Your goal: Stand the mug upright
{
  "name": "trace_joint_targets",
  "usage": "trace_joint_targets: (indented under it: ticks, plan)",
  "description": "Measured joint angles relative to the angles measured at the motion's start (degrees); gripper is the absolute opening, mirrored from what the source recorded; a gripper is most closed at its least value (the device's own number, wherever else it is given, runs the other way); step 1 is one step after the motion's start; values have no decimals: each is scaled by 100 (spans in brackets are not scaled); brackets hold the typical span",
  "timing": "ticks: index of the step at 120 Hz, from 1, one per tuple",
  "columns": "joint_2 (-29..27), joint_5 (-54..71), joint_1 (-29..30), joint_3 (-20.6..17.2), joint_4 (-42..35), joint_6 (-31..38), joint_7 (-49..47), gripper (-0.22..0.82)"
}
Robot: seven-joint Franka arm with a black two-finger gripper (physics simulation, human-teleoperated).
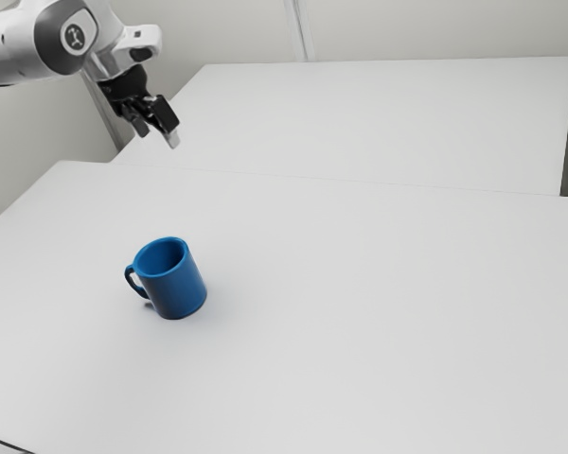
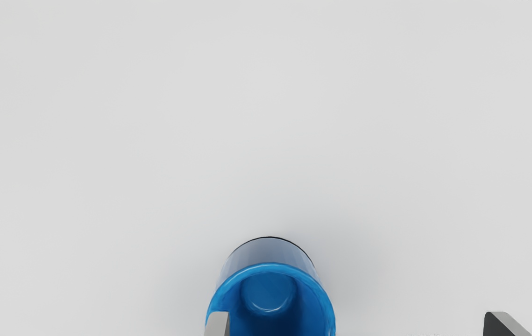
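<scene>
- Mug standing on its base, by my reading of both views, with its mouth up and its handle toward the exterior view's left. Its slant there looks like the camera's angle rather than a real tilt.
- Place: on the table, in from the slanting side edge at the exterior view's left, and well short of the far edge. Of the corners in sight, the far one on that same side is nearest.
- Gripper: raised well above the tabletop and apart from the mug. The fingers are spread wide, holding nothing. In the wrist view one finger overlaps the rim, but only by line of sight; the other finger is out to the side over bare table.
- Done, as far as the pictures show: the mug is upright and free of the gripper. The inner floor can be seen down through its mouth, which supports this.
- Left to do: probably nothing to the mug itself. The arm need only keep clear; a needless reach back down could knock the rim or catch the handle.
</scene>
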Motion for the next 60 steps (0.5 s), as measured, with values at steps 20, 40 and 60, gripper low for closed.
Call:
trace_joint_targets:
  ticks: [20,40,60]
  plan:
    - [16,37,-67,29,357,-550,-171,60]
    - [-6,33,-124,41,380,-820,-300,60]
    - [-3,4,-153,47,381,-935,-403,60]
